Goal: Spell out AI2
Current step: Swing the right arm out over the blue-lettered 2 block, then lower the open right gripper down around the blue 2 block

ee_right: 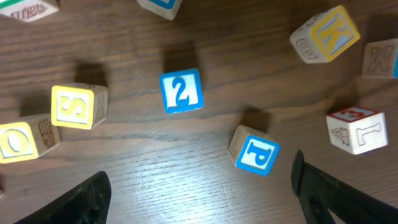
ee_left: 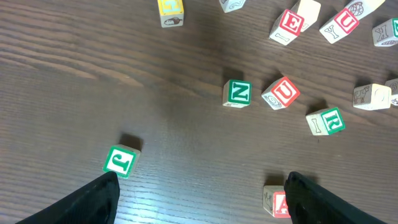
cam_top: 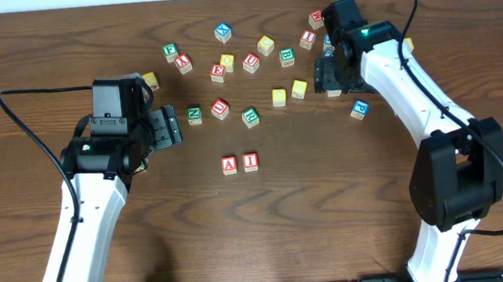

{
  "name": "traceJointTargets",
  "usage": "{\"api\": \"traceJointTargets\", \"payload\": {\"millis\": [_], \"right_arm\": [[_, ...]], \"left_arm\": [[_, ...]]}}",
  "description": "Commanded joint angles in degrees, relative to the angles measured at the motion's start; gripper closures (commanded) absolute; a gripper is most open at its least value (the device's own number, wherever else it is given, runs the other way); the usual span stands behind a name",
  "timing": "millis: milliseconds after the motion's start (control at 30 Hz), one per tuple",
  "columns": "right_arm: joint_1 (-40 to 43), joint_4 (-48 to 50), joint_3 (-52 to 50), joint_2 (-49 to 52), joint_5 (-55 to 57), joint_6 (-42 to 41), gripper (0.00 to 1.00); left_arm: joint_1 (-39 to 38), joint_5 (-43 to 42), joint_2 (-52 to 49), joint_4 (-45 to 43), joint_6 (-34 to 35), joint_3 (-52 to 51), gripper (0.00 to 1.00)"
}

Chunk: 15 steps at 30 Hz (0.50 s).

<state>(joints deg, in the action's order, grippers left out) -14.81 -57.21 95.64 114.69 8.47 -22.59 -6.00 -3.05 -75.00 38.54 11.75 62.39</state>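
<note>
Midway across the surface (cam_top: 330, 207), the red A cube (cam_top: 228, 165) and red I cube (cam_top: 251, 162) sit side by side. The blue 2 cube (ee_right: 181, 91) lies face up below the released right pincer (ee_right: 199, 173); the left pincer (ee_left: 200, 183) gapes empty too.

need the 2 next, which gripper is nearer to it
Right. The right gripper hangs just short of the 2; the left gripper is across the table, by the N.

Blue 2 (ee_right: 181, 91) (A (cam_top: 228, 165) seemingly red)

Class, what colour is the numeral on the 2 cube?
Blue; the 2 cube shows best from the right wrist.
</note>
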Motion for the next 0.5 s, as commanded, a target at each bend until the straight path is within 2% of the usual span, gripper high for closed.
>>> {"api": "traceJointTargets", "payload": {"millis": [0,200,467], "right_arm": [[0.7,-1.0,1.0,0.1,-1.8,-0.7,0.12],[1.6,-5.2,4.2,2.5,-2.7,0.2,0.13],[2.0,-11.4,13.5,9.1,-3.1,2.1,0.11]], "left_arm": [[0.3,0.7,-0.1,0.0,-0.8,1.0,0.16],[0.3,0.7,-0.1,0.0,-0.8,1.0,0.17],[0.3,0.7,-0.1,0.0,-0.8,1.0,0.16]]}}
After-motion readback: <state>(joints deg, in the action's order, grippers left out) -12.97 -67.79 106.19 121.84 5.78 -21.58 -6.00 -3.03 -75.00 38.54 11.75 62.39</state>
